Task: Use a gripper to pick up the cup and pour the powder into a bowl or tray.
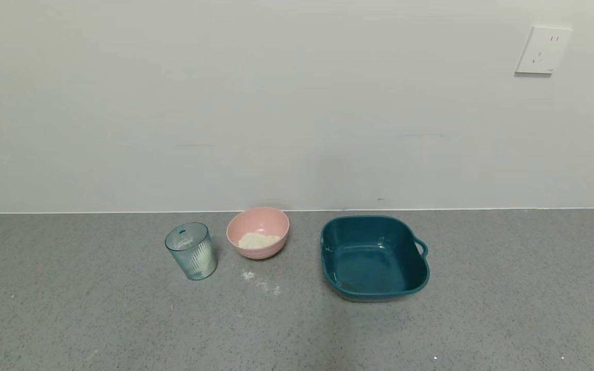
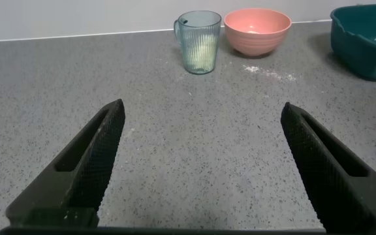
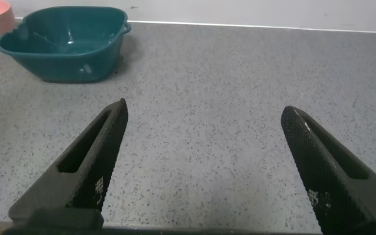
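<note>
The ribbed pale blue-green cup (image 1: 192,251) stands upright on the grey counter, left of the pink bowl (image 1: 258,232), with a little white powder clinging inside. The bowl holds a heap of white powder (image 1: 259,240). In the left wrist view the cup (image 2: 199,41) and the bowl (image 2: 257,30) stand far ahead of my left gripper (image 2: 202,111), which is open and empty above bare counter. My right gripper (image 3: 204,111) is open and empty over the counter, well short of the tray. Neither gripper shows in the head view.
A dark teal square tray (image 1: 374,256) with a handle stands right of the bowl, and shows in the right wrist view (image 3: 64,43). Spilled powder (image 1: 261,281) lies on the counter in front of the bowl. A white wall with a socket (image 1: 543,50) stands behind.
</note>
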You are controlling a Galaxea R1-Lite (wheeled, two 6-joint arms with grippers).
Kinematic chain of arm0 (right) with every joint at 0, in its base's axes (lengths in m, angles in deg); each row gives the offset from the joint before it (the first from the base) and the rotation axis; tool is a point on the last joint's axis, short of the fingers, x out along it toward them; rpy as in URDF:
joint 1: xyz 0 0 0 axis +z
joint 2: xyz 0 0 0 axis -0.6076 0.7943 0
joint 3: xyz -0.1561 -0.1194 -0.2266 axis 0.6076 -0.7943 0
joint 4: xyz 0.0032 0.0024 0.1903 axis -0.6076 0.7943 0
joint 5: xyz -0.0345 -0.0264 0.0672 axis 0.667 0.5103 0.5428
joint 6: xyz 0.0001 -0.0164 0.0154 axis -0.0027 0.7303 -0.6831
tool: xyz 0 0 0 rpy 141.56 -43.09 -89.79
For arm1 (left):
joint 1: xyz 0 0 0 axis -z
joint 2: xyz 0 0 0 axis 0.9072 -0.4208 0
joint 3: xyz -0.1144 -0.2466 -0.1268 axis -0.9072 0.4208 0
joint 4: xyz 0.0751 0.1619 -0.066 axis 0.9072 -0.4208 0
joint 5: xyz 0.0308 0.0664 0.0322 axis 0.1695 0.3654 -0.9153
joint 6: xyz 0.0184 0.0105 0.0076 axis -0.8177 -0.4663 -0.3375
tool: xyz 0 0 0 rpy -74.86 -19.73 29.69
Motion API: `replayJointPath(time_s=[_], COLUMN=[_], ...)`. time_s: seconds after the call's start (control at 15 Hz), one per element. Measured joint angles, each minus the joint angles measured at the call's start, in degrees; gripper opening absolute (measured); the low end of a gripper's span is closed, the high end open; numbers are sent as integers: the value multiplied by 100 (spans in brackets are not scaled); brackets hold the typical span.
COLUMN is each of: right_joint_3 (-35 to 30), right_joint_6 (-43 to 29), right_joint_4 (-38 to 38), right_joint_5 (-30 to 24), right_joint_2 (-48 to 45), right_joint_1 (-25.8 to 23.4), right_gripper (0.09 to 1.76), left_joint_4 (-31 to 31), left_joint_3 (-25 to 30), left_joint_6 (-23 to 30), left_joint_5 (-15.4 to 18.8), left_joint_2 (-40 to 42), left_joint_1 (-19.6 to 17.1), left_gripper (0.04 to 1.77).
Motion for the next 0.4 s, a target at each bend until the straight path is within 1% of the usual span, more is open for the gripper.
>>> replayJointPath(time_s=[0.4], right_joint_3=[0], right_joint_6=[29], right_joint_4=[6], right_joint_5=[-9], right_joint_2=[0], right_joint_1=[0], right_gripper=[171], left_joint_4=[-27], left_joint_3=[0], left_joint_6=[-52], left_joint_5=[-35], left_joint_2=[0], left_joint_1=[-2], left_gripper=[172])
